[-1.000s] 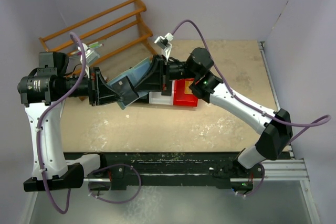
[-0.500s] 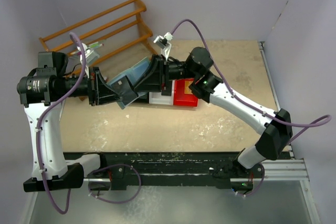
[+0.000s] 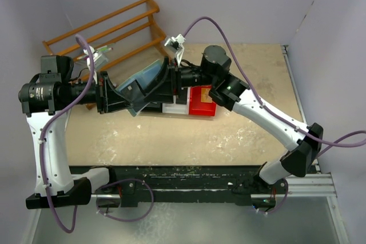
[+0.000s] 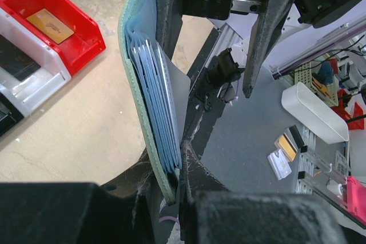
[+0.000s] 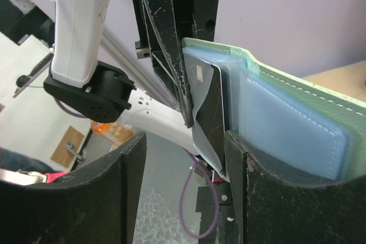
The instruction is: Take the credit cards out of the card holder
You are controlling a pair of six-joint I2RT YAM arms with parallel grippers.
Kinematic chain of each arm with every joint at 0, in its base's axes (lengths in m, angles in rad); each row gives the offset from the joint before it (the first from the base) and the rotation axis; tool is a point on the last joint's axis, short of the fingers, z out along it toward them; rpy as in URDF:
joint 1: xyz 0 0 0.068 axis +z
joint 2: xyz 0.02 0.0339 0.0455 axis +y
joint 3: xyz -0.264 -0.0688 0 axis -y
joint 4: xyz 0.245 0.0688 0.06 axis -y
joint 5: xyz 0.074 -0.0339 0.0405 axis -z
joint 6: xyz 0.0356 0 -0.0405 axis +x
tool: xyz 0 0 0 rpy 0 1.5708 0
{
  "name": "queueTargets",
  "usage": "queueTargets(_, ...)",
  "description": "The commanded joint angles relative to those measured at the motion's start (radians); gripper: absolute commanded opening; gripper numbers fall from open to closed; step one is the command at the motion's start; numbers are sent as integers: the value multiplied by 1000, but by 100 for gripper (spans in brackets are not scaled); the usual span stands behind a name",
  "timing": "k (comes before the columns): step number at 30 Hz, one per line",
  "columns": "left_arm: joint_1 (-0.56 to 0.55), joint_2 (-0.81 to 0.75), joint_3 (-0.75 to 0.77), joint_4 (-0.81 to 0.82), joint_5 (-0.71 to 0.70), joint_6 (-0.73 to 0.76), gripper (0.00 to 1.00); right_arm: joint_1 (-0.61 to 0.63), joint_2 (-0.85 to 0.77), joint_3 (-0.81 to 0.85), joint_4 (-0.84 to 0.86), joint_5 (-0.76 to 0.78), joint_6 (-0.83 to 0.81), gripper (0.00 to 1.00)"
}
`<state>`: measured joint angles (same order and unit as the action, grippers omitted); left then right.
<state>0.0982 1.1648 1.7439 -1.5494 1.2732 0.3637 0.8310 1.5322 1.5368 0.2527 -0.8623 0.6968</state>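
Top external: left fingers [image 3: 123,102] clamp card holder [image 3: 146,76]; right fingers [image 3: 163,84] parted; red bin [image 3: 203,107] beneath, wooden rack [image 3: 154,10] behind.

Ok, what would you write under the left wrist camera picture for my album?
Left gripper pinching the grey-green card holder, blue pockets showing, an orange card lying in the red bin.

Grey-green card holder [image 3: 147,76] aloft, open; blk card [image 5: 210,115] sticking out.

No legible text anywhere; marks on orange card [image 4: 50,24] in red bin [image 4: 87,43] too small to read
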Motion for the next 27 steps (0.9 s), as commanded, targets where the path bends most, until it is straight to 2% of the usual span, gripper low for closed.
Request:
queueTargets(1,-14,-26,42,3,150,27,5,5,-16,54,-140,188,-145,60)
queueTargets(13,-14,-25,36,4,121,32,5,48,-15,95,-165,287,-168,55)
queueTargets(16,-14,-26,37,3,117,32,5,59,3,88,-114,223,-124,51)
queueTargets(23,-14,-23,37,3,124,32,6,56,12,-5,176,13,70,35)
queueTargets(27,-14,-21,46,3,124,31,6,56,31,-1,187,-2,88,29)
